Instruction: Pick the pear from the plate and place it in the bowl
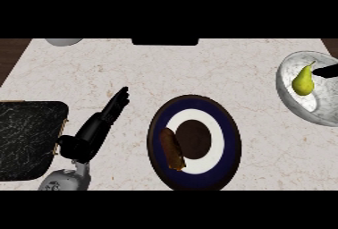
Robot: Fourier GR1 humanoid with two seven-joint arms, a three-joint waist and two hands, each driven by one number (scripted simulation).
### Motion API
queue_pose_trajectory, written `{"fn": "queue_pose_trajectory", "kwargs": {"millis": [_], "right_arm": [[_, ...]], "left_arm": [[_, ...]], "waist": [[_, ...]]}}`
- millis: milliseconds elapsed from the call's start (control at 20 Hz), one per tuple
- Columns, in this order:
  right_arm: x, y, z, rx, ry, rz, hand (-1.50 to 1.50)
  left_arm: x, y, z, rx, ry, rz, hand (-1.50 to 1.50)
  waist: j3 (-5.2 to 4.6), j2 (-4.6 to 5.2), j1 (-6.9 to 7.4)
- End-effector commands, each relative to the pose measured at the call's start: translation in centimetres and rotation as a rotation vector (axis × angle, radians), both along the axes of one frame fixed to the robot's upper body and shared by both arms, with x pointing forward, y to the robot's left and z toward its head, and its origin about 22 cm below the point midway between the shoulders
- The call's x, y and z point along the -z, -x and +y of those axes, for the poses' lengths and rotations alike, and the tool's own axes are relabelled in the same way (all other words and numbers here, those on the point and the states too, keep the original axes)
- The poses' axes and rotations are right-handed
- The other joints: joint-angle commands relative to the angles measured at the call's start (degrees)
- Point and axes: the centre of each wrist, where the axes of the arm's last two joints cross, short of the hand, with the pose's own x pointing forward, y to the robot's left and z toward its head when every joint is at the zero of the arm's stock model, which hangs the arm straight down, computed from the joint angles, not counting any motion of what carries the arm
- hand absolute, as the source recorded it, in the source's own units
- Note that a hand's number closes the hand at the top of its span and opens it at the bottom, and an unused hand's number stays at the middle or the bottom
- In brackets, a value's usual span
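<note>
- Head view: the left hand [99, 127] rests on the counter [218, 67] at about 8 o'clock from the middle, fingers straight and pointing toward 1 o'clock, holding nothing.
- The right hand [327, 70] shows only as a dark tip at the 3 o'clock edge, over the bowl; whether its fingers are apart or together cannot be told.
- The pear [303, 81] lies inside the white marbled bowl [297, 105] at 2 o'clock, stem toward 12 o'clock. It sits just beside that dark tip; contact cannot be made out.
- The plate [228, 134], dark blue with a white ring and a dark centre, lies at 5 o'clock from the middle. It carries a brown, bread-like roll [172, 149] on its left side and no pear.
- Judged by its look, the pear is light, stiff and smooth-skinned, likely to roll on its rounded belly. A hold round the wide lower half would suit best; the narrow neck could slip.
- Hidden or cut off: the bowl's right part, most of the right hand, a pale round object [64, 41] at 11 o'clock, and a black shape [165, 41] at 12 o'clock.
- A dark marbled slab [30, 138] fills the 9 o'clock edge; what it is remains unclear.
</note>
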Motion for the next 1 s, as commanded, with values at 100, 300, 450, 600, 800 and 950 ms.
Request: {"fn": "queue_pose_trajectory", "kwargs": {"millis": [100,300,450,600,800,950], "right_arm": [[-1.0,0.6,-0.3,0.111,-0.049,-0.278,-1.50],[0.8,3.5,-2.8,0.221,-0.121,-0.373,-1.50],[-2.1,5.8,-6.2,0.231,-0.152,-0.417,-1.50],[-0.7,9.4,-8.4,0.289,-0.159,-0.482,-1.50],[-0.2,15.6,-10.2,0.313,-0.141,-0.494,-1.50],[-0.2,19.6,-10.7,0.329,-0.141,-0.558,-1.50]], "left_arm": [[-0.3,-0.3,-0.4,-0.023,-0.006,0.006,0.00],[1.5,1.2,1.3,-0.034,0.001,0.000,0.00],[-0.1,0.2,2.0,-0.037,0.009,0.003,0.00],[0.5,0.3,1.1,-0.034,0.000,0.016,0.00],[1.0,1.9,1.5,-0.044,0.011,0.021,0.00],[-0.2,0.5,2.8,-0.057,-0.020,0.023,0.00]], "waist": [[-0.04,-0.38,-1.03],[-0.07,-0.61,-1.61],[-0.07,-0.63,-1.78],[-0.05,-0.57,-1.99],[-0.10,-0.98,-3.06],[-0.11,-0.75,-2.73]]}}
